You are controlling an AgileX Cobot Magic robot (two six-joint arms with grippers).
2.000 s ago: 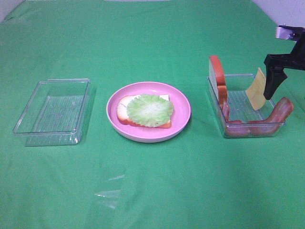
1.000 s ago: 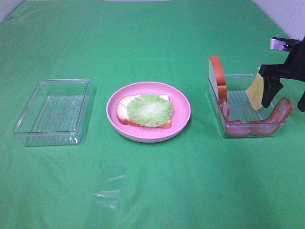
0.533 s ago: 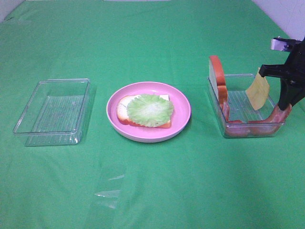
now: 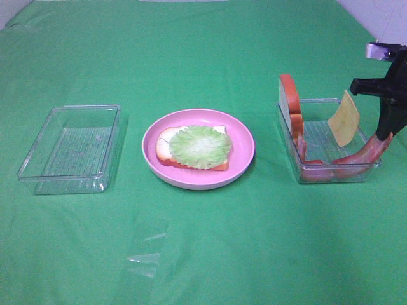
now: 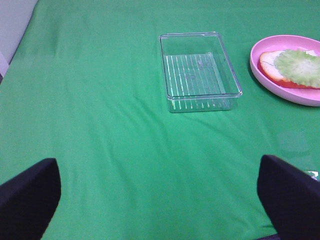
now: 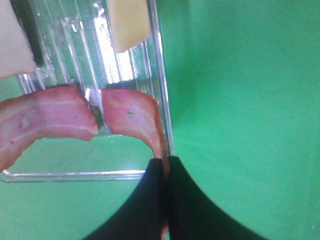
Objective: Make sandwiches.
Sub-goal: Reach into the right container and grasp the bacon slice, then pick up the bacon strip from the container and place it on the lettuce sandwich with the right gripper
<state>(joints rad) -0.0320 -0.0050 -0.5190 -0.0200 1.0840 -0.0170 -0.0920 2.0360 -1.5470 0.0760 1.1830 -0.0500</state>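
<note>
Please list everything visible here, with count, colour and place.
cloth: one, green, under everything
empty tray: one, clear, left of plate
plate: one, pink, centre
flat bread: one, white, orange crust, on plate
lettuce: one, light green, on flat bread
filled tray: one, clear, right of plate
upright bread: one, white, orange crust, filled tray's left wall
cheese: one, yellow, leaning in filled tray
bacon: two strips, reddish, filled tray
left fingers: two, black, open, above cloth
right fingers: two, black, shut on bacon end

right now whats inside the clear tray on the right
A bread slice stands on edge at the left wall, yellow cheese leans at the far right, and bacon lies along the near wall, one end pinched by the right gripper. Anything under the bacon is hidden.
</note>
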